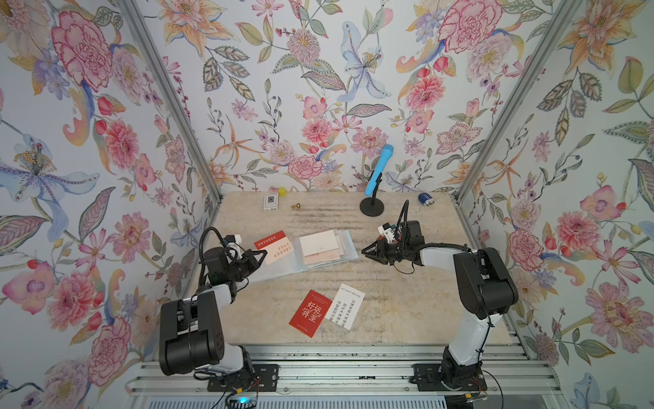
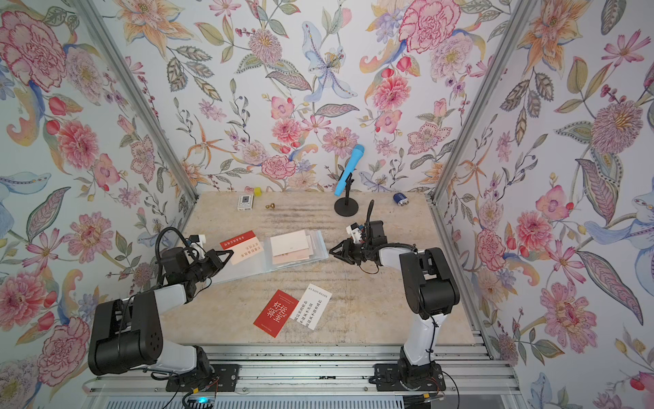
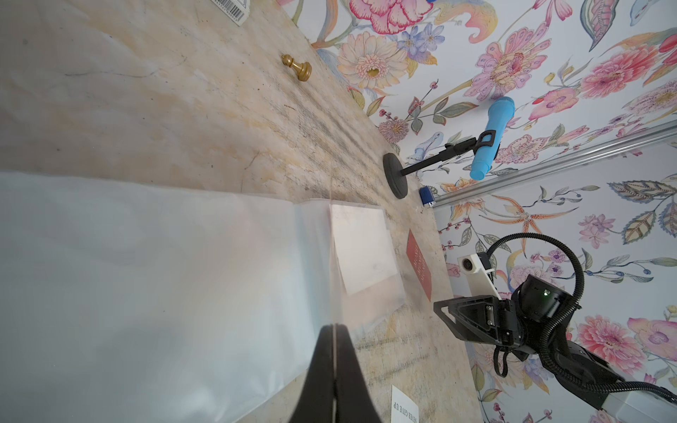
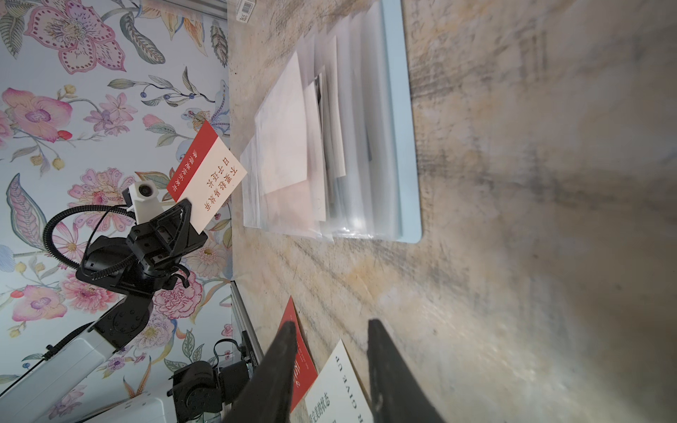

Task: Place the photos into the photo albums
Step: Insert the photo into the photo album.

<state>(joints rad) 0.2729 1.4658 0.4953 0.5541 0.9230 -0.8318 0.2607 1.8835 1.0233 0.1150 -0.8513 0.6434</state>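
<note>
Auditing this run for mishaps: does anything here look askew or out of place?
The left gripper pinches a red-and-cream card by one end, so it sits tilted off the table next to the open album. A red card and a white card lie crooked near the front edge.

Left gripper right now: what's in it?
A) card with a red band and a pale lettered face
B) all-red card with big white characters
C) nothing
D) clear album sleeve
A: the left gripper is shut on the flat card with a red band and pale lettered face, pinching its corner and holding it up in the air.
</note>
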